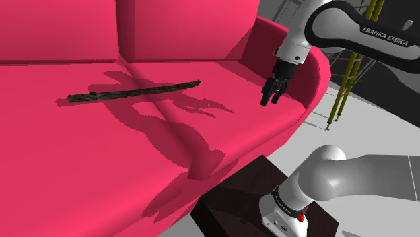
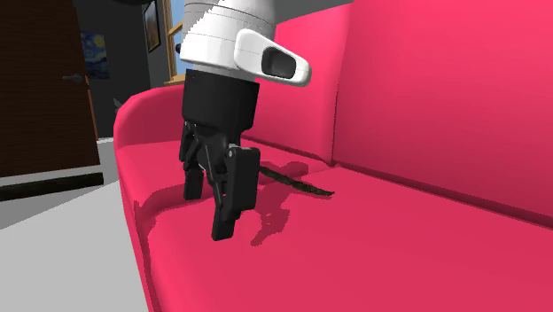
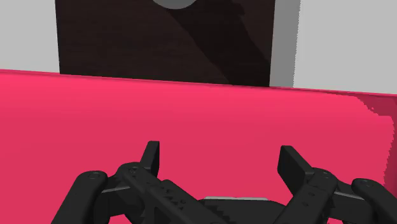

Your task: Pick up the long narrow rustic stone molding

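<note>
- A long, narrow, dark mottled molding [image 1: 128, 92] with a rough surface lies flat on the seat of a bright crimson-pink upholstered sofa [image 1: 60, 168].
- In the shoulder view the molding runs nearly side to side. It crosses the seam between two seat cushions, and its end on that view's right sits slightly higher in the picture.
- The all-black two-finger gripper [image 1: 269, 102] hangs on the white arm at the shoulder view's right. It points down near the sofa's rounded armrest [image 1: 306, 74], well apart from the molding.
- The claw is spread and grips nothing. In the wrist view its fingers [image 3: 151, 156] stand wide apart, with bare pink upholstery between them.
- In the second exterior view the gripper [image 2: 206, 215] fills the foreground above the seat's front part. One end of the molding [image 2: 301, 184] shows behind it on the cushion, not touching it.
- The arm's shadow falls across the seat and over the molding in the shoulder view.
- Beyond the sofa's edge, the wrist view shows the dark box-shaped stand [image 3: 165, 44] on a pale grey floor [image 3: 337, 38].
</note>
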Motion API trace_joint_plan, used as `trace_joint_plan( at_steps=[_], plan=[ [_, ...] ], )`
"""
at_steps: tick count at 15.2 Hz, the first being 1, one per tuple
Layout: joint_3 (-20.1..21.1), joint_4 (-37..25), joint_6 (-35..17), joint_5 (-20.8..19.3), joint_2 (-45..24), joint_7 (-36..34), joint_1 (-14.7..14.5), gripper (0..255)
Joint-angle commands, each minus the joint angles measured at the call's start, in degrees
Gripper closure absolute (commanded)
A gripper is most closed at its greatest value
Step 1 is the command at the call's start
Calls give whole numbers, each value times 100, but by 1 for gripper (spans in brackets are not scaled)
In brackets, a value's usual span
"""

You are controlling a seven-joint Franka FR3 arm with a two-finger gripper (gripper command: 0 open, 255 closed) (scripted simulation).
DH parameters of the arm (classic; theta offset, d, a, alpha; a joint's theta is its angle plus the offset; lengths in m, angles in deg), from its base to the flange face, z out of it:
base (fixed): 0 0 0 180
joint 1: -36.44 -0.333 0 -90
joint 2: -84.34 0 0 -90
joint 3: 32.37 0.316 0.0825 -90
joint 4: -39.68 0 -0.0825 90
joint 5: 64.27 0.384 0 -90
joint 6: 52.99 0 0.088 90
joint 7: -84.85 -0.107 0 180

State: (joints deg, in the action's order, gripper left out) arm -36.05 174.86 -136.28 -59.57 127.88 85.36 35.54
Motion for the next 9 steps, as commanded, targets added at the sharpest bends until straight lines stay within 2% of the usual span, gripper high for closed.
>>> trace_joint_plan(
  at_steps=[1,9],
  plan=[
    [0,0,0,0,0,0,0,0],
    [-135,-911,-947,-187,-1650,1574,-619,0]
  ],
)
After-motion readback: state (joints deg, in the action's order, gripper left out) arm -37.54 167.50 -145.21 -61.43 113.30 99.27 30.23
